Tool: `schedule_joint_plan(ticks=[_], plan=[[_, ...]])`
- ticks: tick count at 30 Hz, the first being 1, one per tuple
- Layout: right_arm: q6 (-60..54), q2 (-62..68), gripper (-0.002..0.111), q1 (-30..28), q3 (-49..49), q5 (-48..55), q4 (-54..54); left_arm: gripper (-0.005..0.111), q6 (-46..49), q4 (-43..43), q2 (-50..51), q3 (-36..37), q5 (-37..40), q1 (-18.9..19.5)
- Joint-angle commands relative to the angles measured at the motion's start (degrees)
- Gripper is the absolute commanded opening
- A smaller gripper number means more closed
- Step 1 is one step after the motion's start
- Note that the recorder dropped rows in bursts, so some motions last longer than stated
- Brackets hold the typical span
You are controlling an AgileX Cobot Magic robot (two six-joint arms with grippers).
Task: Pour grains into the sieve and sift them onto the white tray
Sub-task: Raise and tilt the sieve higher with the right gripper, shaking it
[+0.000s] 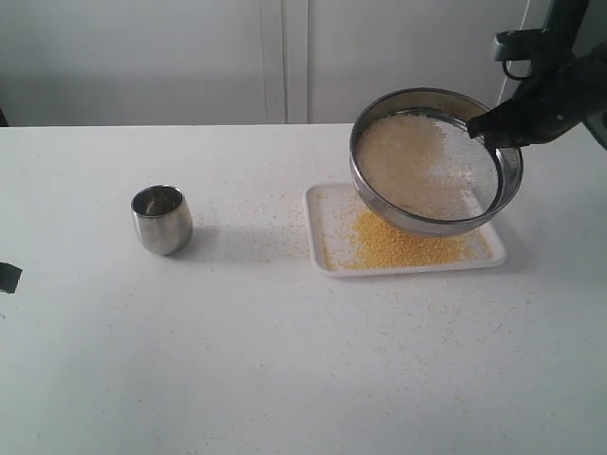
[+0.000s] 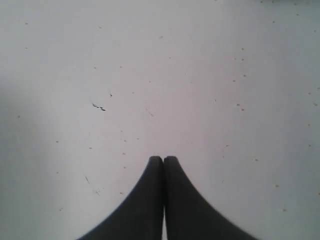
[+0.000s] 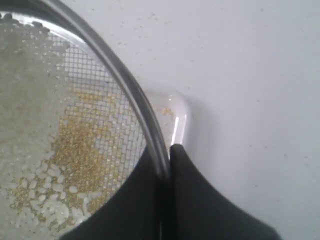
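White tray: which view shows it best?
Exterior view: the white tray shows almost whole below the sieve, grains on it. Right wrist view gives one corner, the rest through mesh; left wrist view, none.

Matte black right arm; left gripper and right gripper share smooth, curved, tapering black fingers.

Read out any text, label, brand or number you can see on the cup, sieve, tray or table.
None: no readable text in any view.
On the steel cup: no marking.
On the sieve: no label visible.
On the white tray: nothing.
On the table: only tiny dark marks, not letters.
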Motion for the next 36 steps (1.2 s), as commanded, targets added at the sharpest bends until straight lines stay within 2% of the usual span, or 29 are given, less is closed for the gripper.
schedule_joint_plan(ticks=[1,5,8,22,25,29,32,33,36], plan=[[-9.1,-5.6,0.0,-0.3,7.9,-11.1,9.8,0.0,-0.1,-0.2,-0.5,0.3,0.5,0.2],[-22.2,-8.8,0.0,0.0,12.9,-15.1,21.0,0.0,-0.1,-0.2,-0.5,0.3,0.5,0.2],[-26.6,-10.0,0.0,0.0,14.7,-16.2,26.2,0.0,-0.1,-0.2,-0.5,0.3,0.5,0.2],[-26.3,-10.6,0.0,0.0,15.3,-16.6,28.8,0.0,-0.1,-0.2,-0.5,0.3,0.5,0.2],[-23.2,-9.1,0.0,0.0,15.0,-10.4,30.3,0.0,-0.1,-0.2,-0.5,0.3,0.5,0.2],[-12.9,-7.3,0.0,0.0,11.1,0.0,22.4,0.0,-0.1,-0.2,-0.5,0.3,0.5,0.2],[0.9,-6.7,0.0,0.0,6.3,3.4,7.2,0.0,-0.1,-0.2,-0.5,0.3,0.5,0.2],[8.4,-6.5,0.0,0.0,3.4,5.9,-0.4,0.0,-0.1,-0.2,-0.5,0.3,0.5,0.2],[21.3,-5.1,0.0,0.0,-4.5,16.2,-13.9,0.0,-0.1,-0.2,-0.5,0.3,0.5,0.2]])
